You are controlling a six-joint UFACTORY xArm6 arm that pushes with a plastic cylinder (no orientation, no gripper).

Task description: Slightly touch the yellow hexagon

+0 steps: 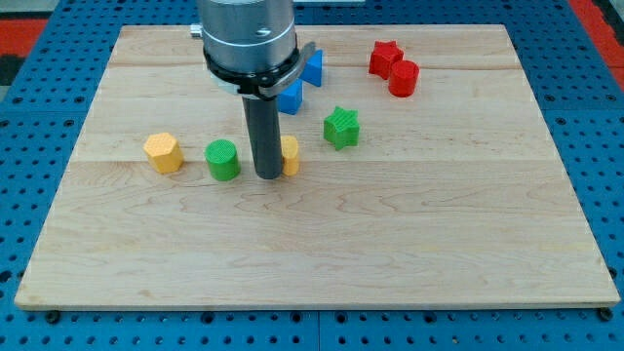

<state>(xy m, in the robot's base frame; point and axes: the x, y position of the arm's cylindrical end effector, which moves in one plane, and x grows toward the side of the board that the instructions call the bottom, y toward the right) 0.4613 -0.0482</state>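
Rod is planting my tip (267,176) between green cylinder (222,160) and half-hidden yellow block (291,156); yellow hexagon (163,152) is sitting farther toward the view's left; claw state we cannot tell.

board (390,234): pale wood, smooth, matt | green cylinder (222,160): ridged plastic

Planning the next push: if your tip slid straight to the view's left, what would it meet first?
Probably the green cylinder, just left of my tip; the yellow hexagon lies beyond it. Depth is unclear, so it might only graze.
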